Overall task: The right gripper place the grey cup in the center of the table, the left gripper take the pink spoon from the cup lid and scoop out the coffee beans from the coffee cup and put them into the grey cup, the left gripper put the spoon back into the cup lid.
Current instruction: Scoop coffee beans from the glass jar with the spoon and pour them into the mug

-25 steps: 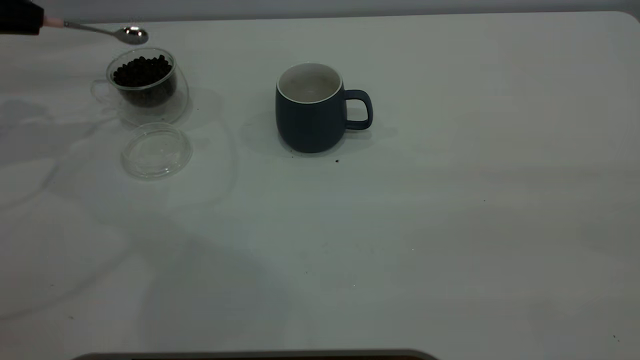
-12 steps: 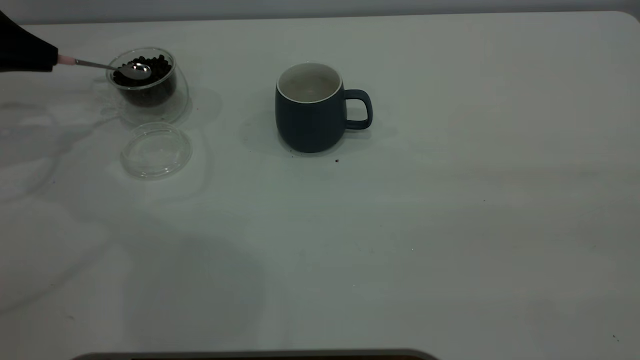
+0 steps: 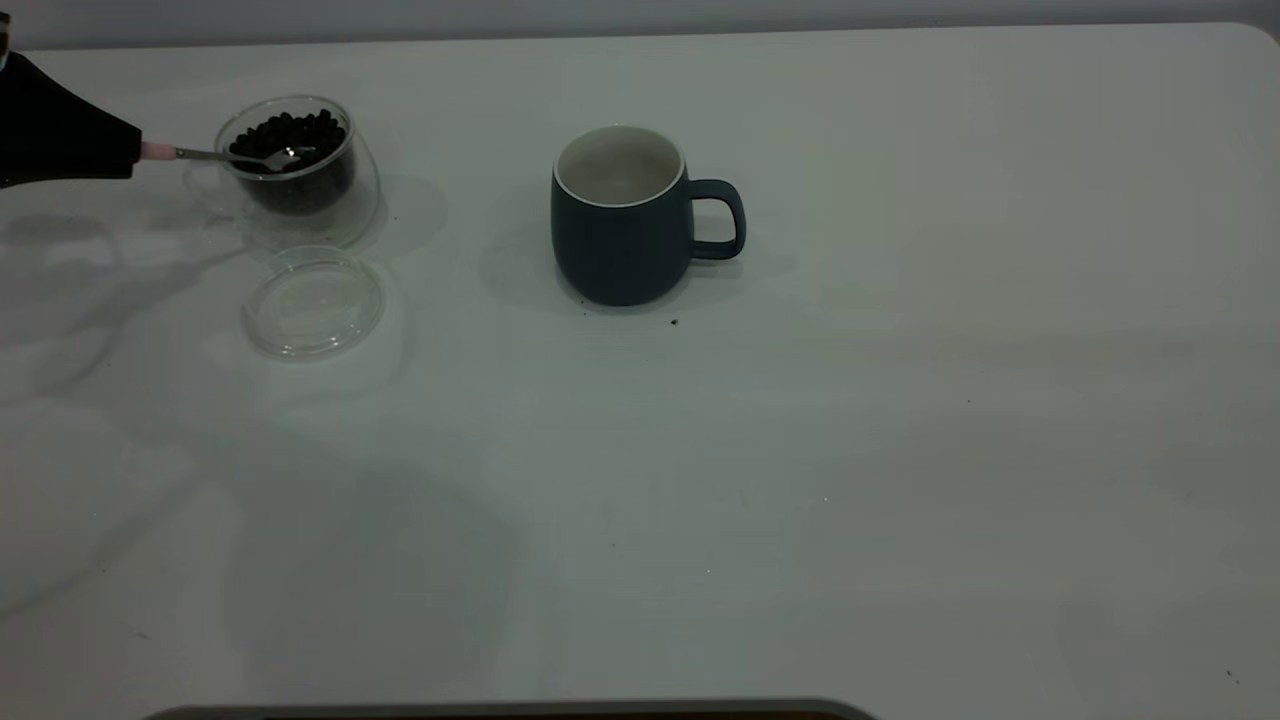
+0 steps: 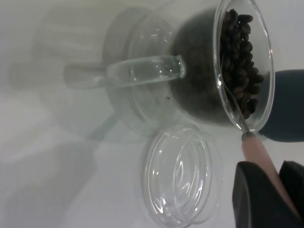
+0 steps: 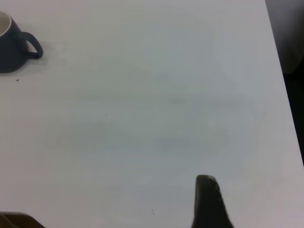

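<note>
Pink-handled spoon (image 3: 215, 155) dips into the glass coffee cup (image 3: 290, 165) near the table's (image 3: 900, 450) far left corner, its handle pinched tight in the left gripper (image 4: 266, 183), bowl among the beans (image 4: 240, 71). Beside it lies the cup lid (image 3: 314, 301); the grey cup (image 3: 625, 215) waits toward the centre. A clean scoop likely needs the bowl kept level while lifting. The parked right gripper (image 5: 209, 199) is parted.
</note>
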Tool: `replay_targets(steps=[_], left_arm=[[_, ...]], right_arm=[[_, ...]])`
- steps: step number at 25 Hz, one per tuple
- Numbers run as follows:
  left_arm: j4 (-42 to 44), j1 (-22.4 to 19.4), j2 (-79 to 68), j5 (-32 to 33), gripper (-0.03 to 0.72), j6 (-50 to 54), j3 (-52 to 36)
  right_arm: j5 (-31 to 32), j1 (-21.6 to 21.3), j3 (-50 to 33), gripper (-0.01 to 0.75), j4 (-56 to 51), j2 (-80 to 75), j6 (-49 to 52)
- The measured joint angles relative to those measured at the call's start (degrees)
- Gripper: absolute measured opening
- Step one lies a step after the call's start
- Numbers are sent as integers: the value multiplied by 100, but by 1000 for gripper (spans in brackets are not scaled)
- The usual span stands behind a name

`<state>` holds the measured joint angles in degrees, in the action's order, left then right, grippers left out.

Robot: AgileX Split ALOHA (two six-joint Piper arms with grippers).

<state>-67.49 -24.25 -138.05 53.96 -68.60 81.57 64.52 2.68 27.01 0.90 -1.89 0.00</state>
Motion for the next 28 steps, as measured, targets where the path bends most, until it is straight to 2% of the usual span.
replay_targets(steps=[9, 18, 28], left_arm=[[-621, 0, -6, 4, 122, 89, 5], [-637, -22, -10, 208, 122, 250, 5], [-359, -315, -10, 671, 122, 316, 5]], right_arm=[[0, 0, 0, 506, 0, 0, 0], [0, 0, 0, 506, 0, 0, 0], [0, 0, 0, 506, 0, 0, 0]])
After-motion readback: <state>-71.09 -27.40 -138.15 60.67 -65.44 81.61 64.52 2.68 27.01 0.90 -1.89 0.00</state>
